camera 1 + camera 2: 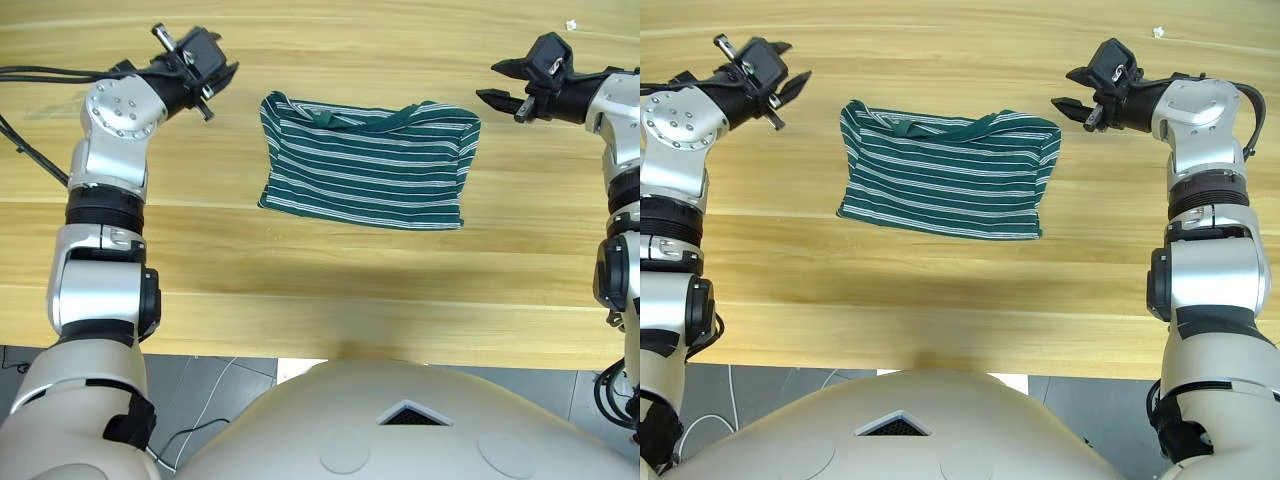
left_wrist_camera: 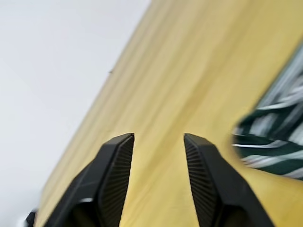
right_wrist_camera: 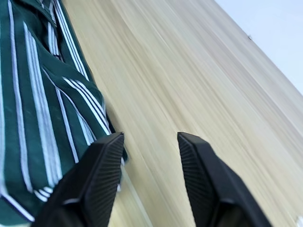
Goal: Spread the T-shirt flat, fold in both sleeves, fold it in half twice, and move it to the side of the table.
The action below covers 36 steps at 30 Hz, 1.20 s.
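Observation:
A green T-shirt (image 1: pixel 368 162) with white stripes lies folded into a rough rectangle on the middle of the wooden table (image 1: pixel 320 290), collar edge toward the far side. My left gripper (image 1: pixel 224 75) hovers open just left of the shirt's far left corner, nothing between its fingers. My right gripper (image 1: pixel 493 82) stands open just right of the shirt's far right corner, also holding nothing. The left wrist view has the shirt's edge (image 2: pixel 274 132) beside the open left gripper (image 2: pixel 158 142). In the right wrist view, striped cloth (image 3: pixel 42 104) lies close to one finger (image 3: pixel 102 161).
A small white scrap (image 1: pixel 571 25) lies at the far right of the table. Bare wood stretches on both sides of the shirt and toward the near edge. Black cables (image 1: pixel 30 75) trail behind my left arm.

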### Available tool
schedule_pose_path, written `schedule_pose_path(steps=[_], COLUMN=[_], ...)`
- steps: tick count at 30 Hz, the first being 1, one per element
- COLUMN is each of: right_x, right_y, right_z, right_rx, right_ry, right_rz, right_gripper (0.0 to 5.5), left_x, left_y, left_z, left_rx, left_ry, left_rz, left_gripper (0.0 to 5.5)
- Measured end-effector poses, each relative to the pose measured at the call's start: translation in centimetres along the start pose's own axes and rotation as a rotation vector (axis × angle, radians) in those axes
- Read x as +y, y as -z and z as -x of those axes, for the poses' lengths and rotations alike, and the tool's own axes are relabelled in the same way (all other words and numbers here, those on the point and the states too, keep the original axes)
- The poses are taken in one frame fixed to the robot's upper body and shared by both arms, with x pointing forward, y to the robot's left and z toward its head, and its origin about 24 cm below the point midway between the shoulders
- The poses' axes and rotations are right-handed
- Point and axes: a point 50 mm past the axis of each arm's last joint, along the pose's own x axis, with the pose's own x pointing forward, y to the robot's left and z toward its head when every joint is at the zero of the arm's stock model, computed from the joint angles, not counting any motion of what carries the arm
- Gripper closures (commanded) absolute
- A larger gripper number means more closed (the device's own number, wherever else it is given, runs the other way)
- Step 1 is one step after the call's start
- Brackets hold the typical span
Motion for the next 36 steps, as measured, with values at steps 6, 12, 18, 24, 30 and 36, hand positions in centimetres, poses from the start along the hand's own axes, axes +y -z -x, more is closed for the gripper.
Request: schedule_pose_path(steps=[6,12,18,24,30,36], right_x=[0.9,2.7,5.5,6.0,3.6,2.1], right_y=[0.1,-3.1,-3.3,-3.3,-4.4,-2.9], right_z=[-0.3,-2.3,-4.7,-6.9,-7.1,-5.9], right_rx=[-0.006,-0.204,-0.139,-0.014,0.022,0.113], right_ry=[-0.013,-0.055,-0.111,-0.053,0.155,0.245], right_rz=[0.116,0.229,0.455,0.61,0.606,0.578], right_gripper=[2.0,2.0,2.0,2.0,2.0,2.0], left_x=[-0.1,-1.9,-3.7,-4.3,-4.6,-5.0], left_y=[1.5,1.5,1.5,0.8,0.5,0.7], left_z=[0.6,1.0,1.3,0.7,0.5,0.5], left_rx=[0.032,-0.021,-0.048,-0.077,-0.087,-0.082], left_ry=[-0.113,-0.135,-0.129,-0.122,-0.116,-0.114], left_rz=[0.066,0.074,0.09,0.102,0.1,0.1], left_gripper=[2.0,1.01,0.12,0.12,0.12,0.12])
